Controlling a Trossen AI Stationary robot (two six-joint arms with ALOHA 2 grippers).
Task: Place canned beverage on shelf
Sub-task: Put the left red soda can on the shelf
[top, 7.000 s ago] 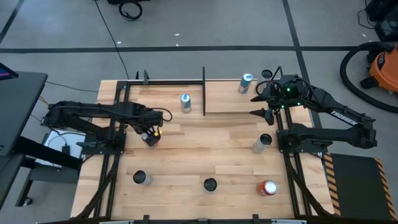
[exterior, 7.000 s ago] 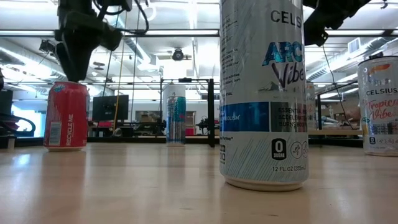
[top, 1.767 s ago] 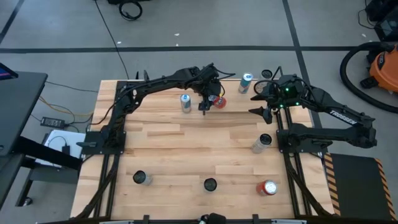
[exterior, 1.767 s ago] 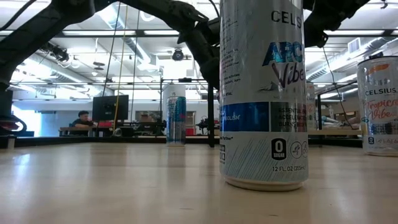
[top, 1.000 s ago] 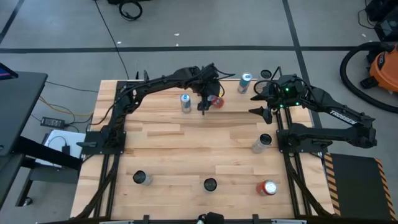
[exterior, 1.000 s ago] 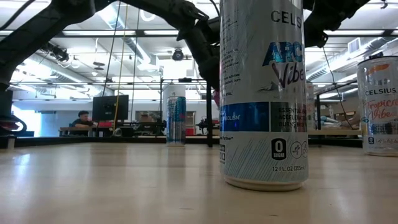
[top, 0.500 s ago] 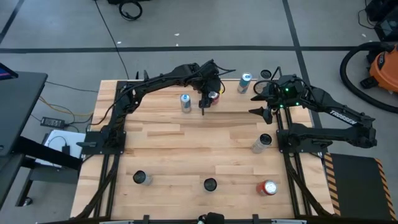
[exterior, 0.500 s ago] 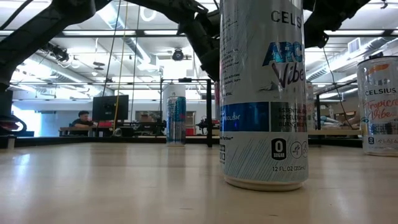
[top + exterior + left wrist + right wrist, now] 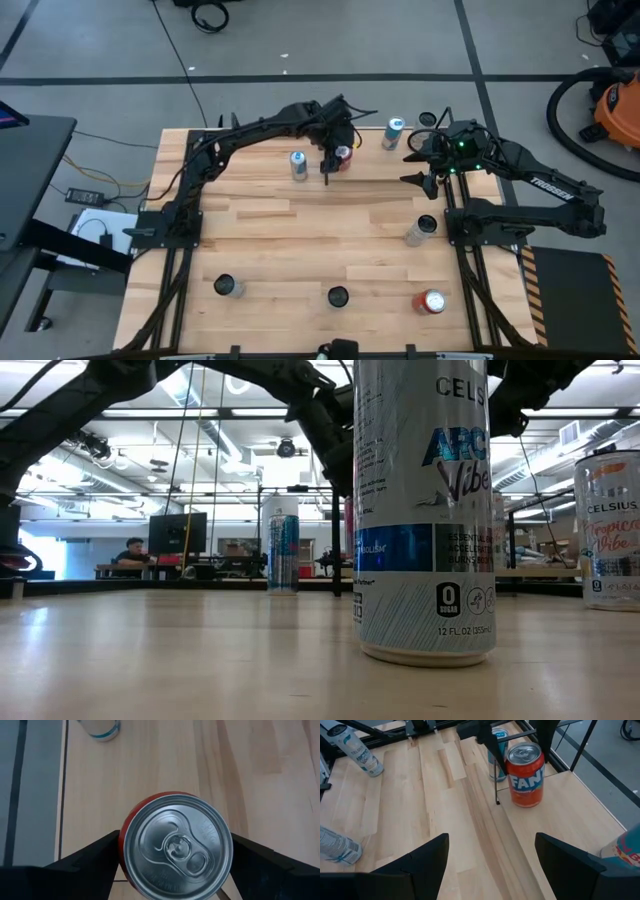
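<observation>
Pale, smooth wooden shelf (image 9: 400,160) edged by thin black rods, beneath the left end effector (image 9: 338,152), which is clamped on the upright orange aluminium can (image 9: 525,773); release remains. Right end effector (image 9: 490,855), fingers apart and empty, waits nearby

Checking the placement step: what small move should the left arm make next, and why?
Probably open the left claw and lift clear. The orange Fanta can looks upright on the pale shelf, fingers at both sides. The right claw waits open nearby.
</observation>
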